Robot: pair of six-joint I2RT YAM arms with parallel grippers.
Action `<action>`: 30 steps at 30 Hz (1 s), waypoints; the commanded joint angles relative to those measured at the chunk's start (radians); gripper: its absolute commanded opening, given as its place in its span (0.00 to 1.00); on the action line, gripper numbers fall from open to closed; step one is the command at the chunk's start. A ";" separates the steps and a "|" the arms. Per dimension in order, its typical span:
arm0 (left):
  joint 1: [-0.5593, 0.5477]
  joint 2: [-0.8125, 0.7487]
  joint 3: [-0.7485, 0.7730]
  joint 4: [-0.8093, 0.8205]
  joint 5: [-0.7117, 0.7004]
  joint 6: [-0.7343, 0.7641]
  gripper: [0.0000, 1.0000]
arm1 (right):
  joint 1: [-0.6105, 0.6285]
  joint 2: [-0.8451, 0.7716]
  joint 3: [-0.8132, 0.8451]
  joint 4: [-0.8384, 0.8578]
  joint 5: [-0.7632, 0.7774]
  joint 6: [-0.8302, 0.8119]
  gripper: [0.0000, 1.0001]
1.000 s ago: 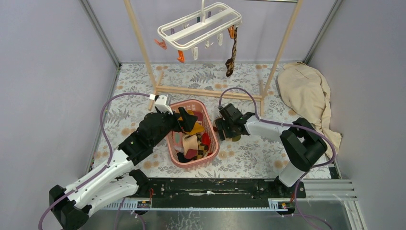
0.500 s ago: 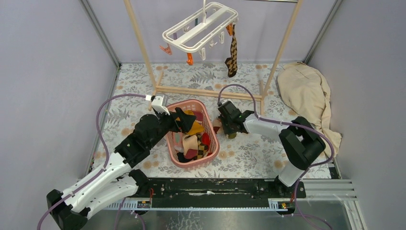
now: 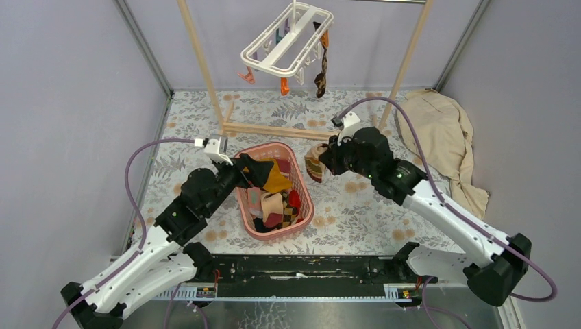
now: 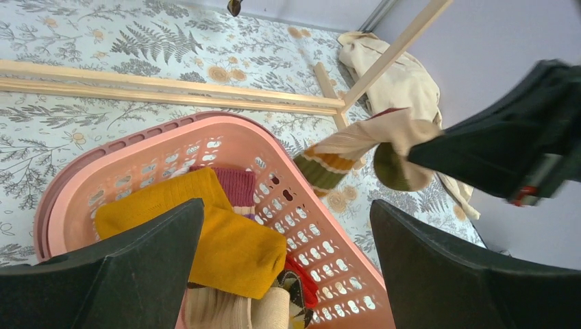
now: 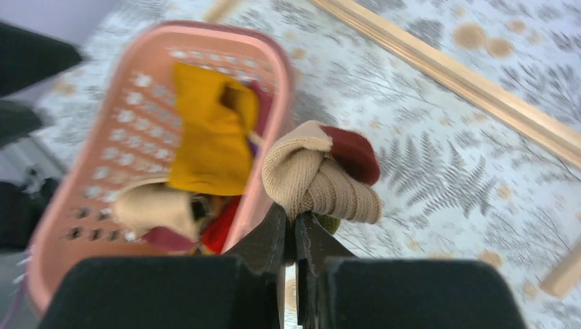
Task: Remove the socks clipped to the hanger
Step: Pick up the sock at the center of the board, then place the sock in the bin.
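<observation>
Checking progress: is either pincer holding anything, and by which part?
The right pincer pinches a beige sock by a bunched fold; left pincer holds nothing.

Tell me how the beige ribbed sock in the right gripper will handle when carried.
Probably floppy: the beige ribbed sock bunches and droops from the right gripper. Likely light, since a thin pinch holds it. Its hanging end may snag the basket rim.

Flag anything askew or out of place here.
The white hanger hangs tilted, with a single argyle sock clipped at one end. The right gripper holds a beige sock outside the pink basket.
</observation>
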 commanded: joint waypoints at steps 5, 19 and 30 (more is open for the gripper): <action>-0.007 -0.049 0.006 0.016 -0.071 -0.003 0.99 | 0.022 -0.060 0.174 0.010 -0.363 -0.015 0.01; -0.007 -0.085 0.009 -0.003 -0.105 0.001 0.99 | 0.075 -0.061 0.242 0.102 -0.663 0.082 0.01; -0.007 -0.084 0.007 0.006 -0.117 0.003 0.99 | 0.146 -0.008 0.216 0.136 -0.713 0.087 0.02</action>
